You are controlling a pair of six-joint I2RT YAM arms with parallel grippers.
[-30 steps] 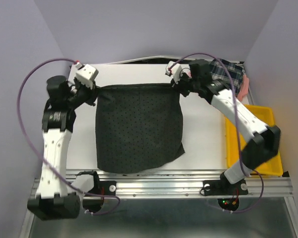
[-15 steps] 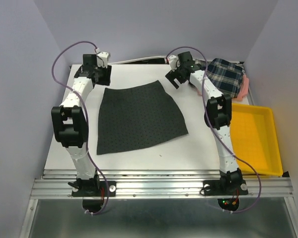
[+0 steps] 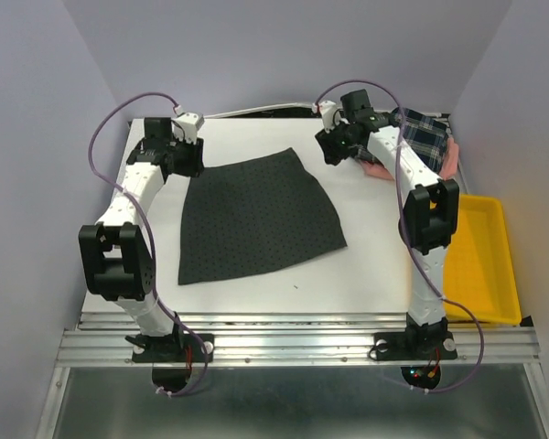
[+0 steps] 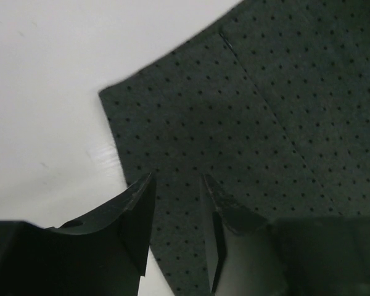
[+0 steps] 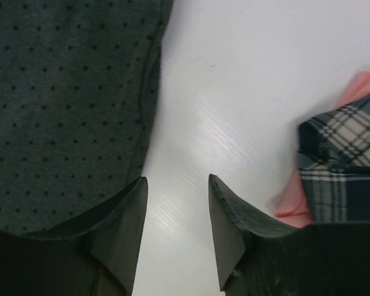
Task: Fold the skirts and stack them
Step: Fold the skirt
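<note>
The charcoal-black dotted skirt lies flat and spread on the white table. My left gripper hovers open over the skirt's far left corner; its fingers are apart with only cloth below them. To the right of the skirt's far right corner, my right gripper is open over bare table. The plaid skirt lies at the back right on top of the pink skirt.
A yellow plastic tray sits off the table's right edge. Purple walls close in the back and both sides. Both arms stretch from the near rail to the far edge, cables looping above them.
A second ago both grippers held the dotted skirt's top corners. They let go, and it now lies flat. Since then the right gripper has shifted right, towards the plaid skirt.
</note>
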